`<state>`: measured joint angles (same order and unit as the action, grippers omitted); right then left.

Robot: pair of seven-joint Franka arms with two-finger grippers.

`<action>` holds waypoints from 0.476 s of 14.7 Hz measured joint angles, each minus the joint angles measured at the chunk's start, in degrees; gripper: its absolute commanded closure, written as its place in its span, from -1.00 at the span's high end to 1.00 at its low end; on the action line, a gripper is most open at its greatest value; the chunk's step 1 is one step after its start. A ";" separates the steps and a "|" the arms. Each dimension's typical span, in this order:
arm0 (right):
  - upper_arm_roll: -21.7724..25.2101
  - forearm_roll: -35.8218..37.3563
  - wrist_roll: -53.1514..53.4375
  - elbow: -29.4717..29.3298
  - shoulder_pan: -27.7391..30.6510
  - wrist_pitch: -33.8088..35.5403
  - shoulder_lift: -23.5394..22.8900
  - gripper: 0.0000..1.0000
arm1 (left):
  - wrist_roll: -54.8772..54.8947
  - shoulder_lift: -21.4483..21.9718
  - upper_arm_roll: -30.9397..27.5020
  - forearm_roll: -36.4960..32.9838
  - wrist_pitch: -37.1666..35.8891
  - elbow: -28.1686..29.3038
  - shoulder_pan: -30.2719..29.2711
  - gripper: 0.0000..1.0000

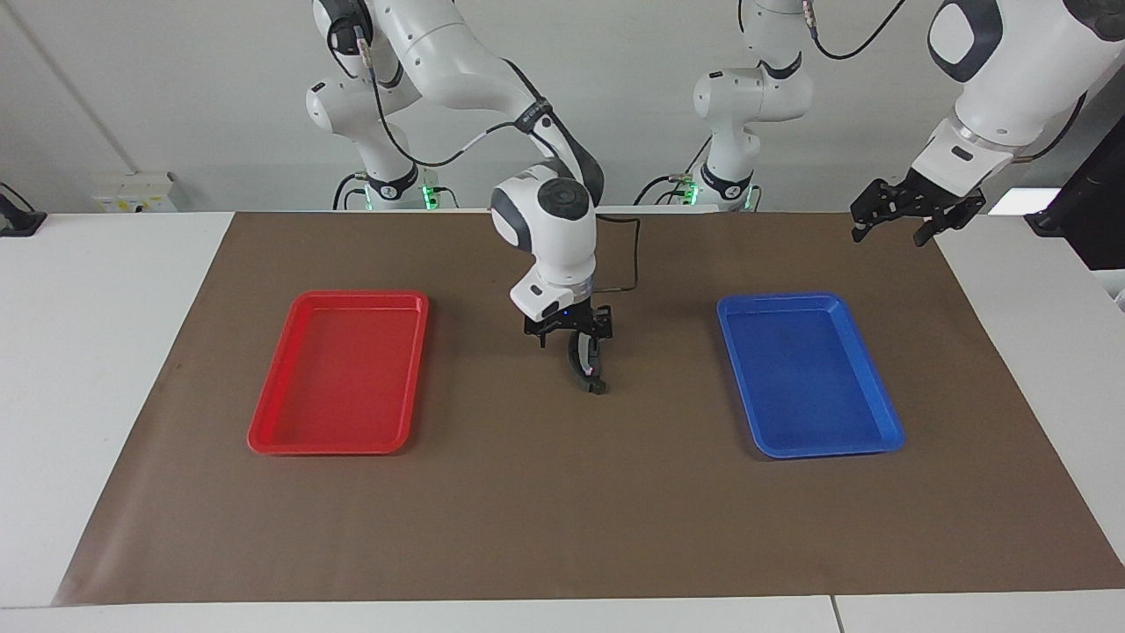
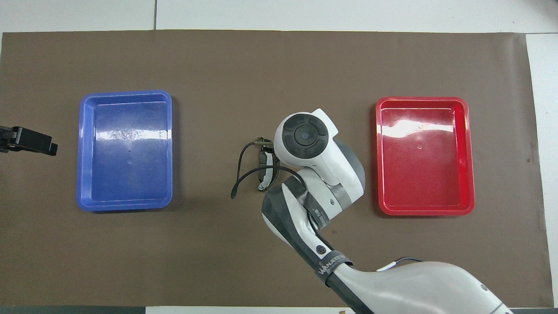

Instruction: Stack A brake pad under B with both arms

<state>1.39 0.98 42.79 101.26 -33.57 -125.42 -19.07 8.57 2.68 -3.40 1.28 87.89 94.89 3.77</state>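
Observation:
B, the long black crescent with silvery ends (image 1: 589, 367), lies on the brown mat midway between the two trays; it also shows in the overhead view (image 2: 263, 172). My right gripper (image 1: 576, 338) is low over B's end nearer to the robots, fingers open and still above it. In the overhead view the right arm's wrist covers that gripper. I cannot make out the short dark-grey A brake pad apart from B; it is hidden. My left gripper (image 1: 888, 233) is open and empty, raised over the mat's edge at the left arm's end, and waits.
A red tray (image 1: 360, 296) lies toward the right arm's end of the table and a blue tray (image 1: 778, 298) toward the left arm's end; neither holds anything. A black cable loops beside B (image 2: 239, 172). White table borders the mat.

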 measured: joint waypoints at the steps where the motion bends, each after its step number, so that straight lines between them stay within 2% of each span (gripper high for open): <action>1: 0.01 0.50 -1.66 0.00 2.46 2.02 2.36 1.00 | 0.00 0.00 0.00 0.00 0.00 0.00 0.00 0.98; 4: 0.08 0.56 -8.84 0.09 10.04 8.05 8.02 1.00 | 0.00 0.00 0.00 0.00 0.00 0.00 0.00 0.98; 7: 0.11 0.60 -16.13 0.17 16.86 13.62 11.36 1.00 | 0.00 0.00 0.00 0.00 0.00 0.00 0.00 0.98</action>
<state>1.50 1.57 26.65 101.43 -16.72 -111.80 -7.71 8.57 2.68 -3.40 1.28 87.89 94.89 3.77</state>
